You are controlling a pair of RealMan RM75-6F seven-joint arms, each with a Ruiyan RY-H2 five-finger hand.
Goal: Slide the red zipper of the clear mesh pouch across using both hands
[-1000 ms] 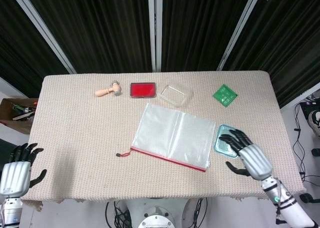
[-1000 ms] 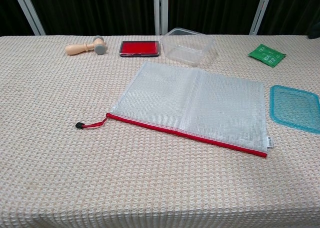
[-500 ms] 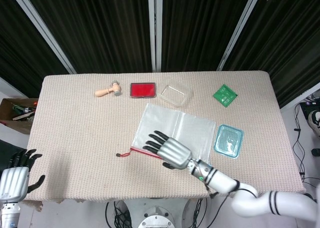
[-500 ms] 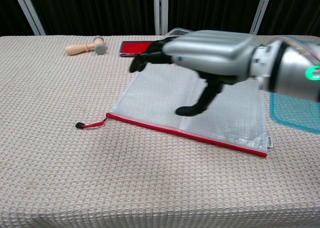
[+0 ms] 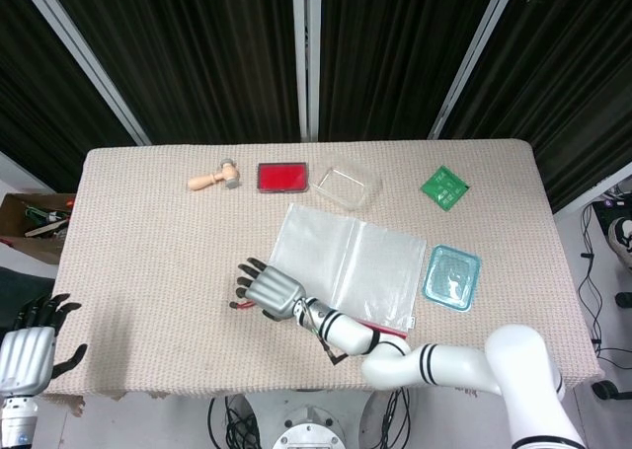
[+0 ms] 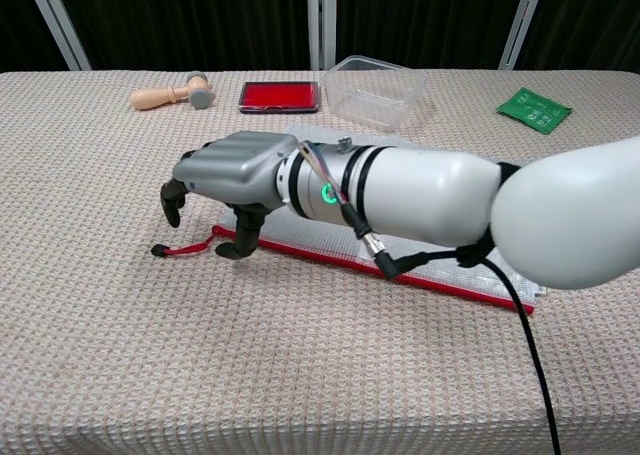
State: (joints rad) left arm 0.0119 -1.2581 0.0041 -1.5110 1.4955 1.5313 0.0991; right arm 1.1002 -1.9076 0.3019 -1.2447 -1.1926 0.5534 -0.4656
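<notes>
While the left hand sits off the desk's near left corner with its dark fingers spread and nothing in them, the right arm reaches across the near half of the desk from the right; the right hand hangs palm down over the left end of the clear mesh pouch, its fingers curled downward and apart, gripping nothing; one fingertip comes down just beside the red zipper, though whether it touches I cannot tell. That zipper runs along the pouch's near edge, and its red pull cord trails left onto bare cloth, ending in a small black tip; open cloth lies left of the cord and along the near edge. The pouch lies flat near the middle of the desk, slightly askew. Just beside its right edge lies a blue lid. Along the far edge stand a small wooden mallet, a red ink pad, a clear plastic container near the pouch's far corner, and a green packet, well apart to the right.
</notes>
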